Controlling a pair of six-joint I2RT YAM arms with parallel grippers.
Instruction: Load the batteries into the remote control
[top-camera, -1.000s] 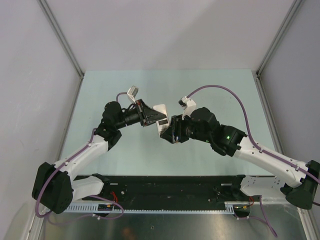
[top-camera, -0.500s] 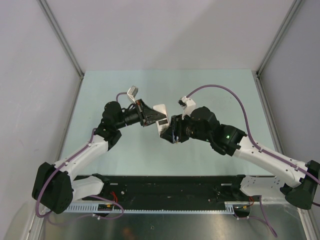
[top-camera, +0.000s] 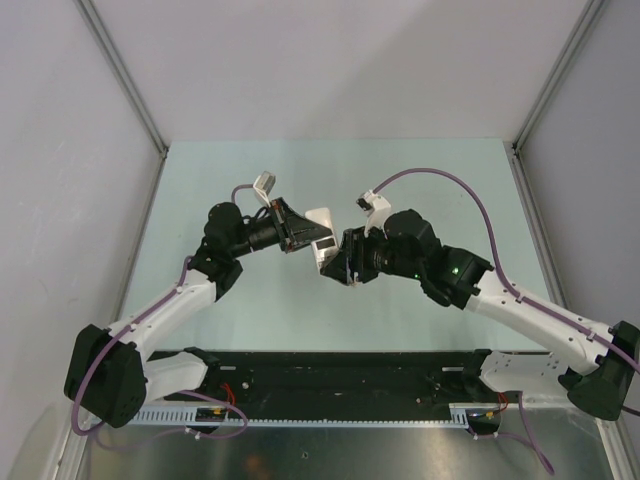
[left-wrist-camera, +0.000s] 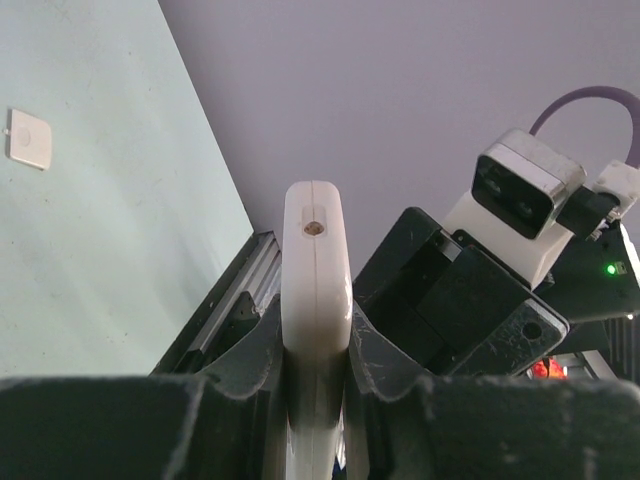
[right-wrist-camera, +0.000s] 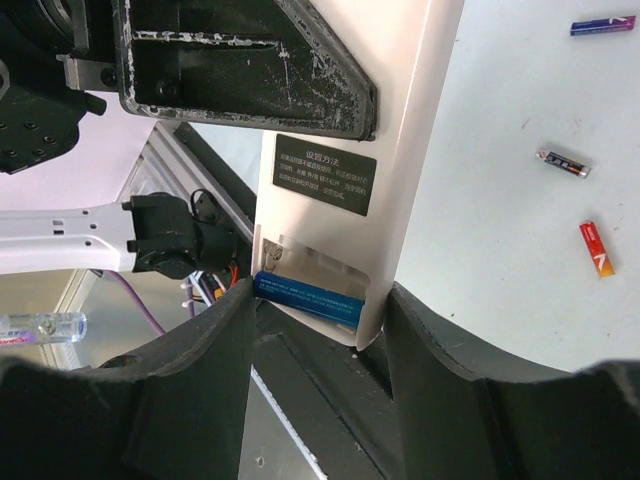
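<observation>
My left gripper (left-wrist-camera: 316, 350) is shut on the remote control (left-wrist-camera: 316, 260), which is held off the table and shows edge-on in the left wrist view. In the top view the remote control (top-camera: 322, 232) hangs between the left gripper (top-camera: 305, 232) and the right gripper (top-camera: 338, 262). Its labelled white back (right-wrist-camera: 400, 120) faces the right wrist camera with the compartment open. A blue battery (right-wrist-camera: 308, 297) lies across the compartment's lower end. My right gripper (right-wrist-camera: 318, 320) spans it: one finger touches the battery's end, the other rests on the remote's edge. Purple (right-wrist-camera: 602, 27), dark grey (right-wrist-camera: 563, 162) and red (right-wrist-camera: 597, 248) batteries lie on the table.
A small white cover plate (left-wrist-camera: 28, 138) lies flat on the pale green table (top-camera: 420, 170). A black rail (top-camera: 340, 375) runs along the near edge by the arm bases. Grey walls close in the left, right and far sides.
The right wrist has shifted very slightly. Both grips and the remote's place look the same.
</observation>
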